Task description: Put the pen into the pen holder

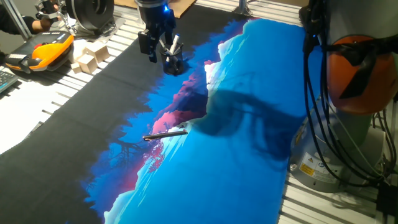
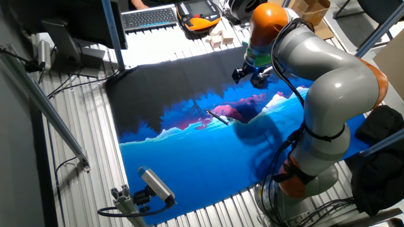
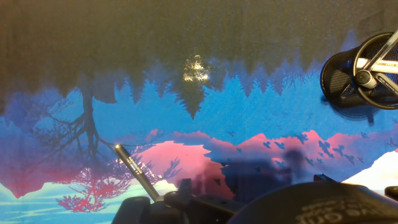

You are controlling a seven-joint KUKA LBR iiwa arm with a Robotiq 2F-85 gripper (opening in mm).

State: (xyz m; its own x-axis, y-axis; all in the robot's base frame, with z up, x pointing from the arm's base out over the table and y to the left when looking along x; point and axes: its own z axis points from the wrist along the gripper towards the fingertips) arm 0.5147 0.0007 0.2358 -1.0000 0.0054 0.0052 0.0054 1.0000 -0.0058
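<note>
The pen (image 1: pixel 165 134) lies flat on the printed mat (image 1: pixel 236 180), near the middle where pink meets blue; it also shows as a thin dark pen (image 2: pixel 218 116) (image 3: pixel 137 171). The pen holder (image 1: pixel 174 65), a squat black mesh cup, stands near the mat's far edge with a thicker whitish pen (image 1: pixel 175 45) leaning in it. The pen holder (image 3: pixel 360 71) sits at the upper right of the hand view. My gripper (image 1: pixel 151 53) hangs just left of the holder, well away from the pen, fingers apart and holding nothing. In the other fixed view the gripper (image 2: pixel 243 72) is beside the holder (image 2: pixel 260 80).
Pale wooden blocks (image 1: pixel 90 57) and an orange hand-held controller (image 1: pixel 50 50) lie beyond the mat's far left edge. A keyboard (image 2: pixel 148 17) lies further back. The arm's base (image 1: pixel 360 68) with cables stands at the mat's right side. A camera on a mount (image 2: pixel 154 186) sits at one mat corner.
</note>
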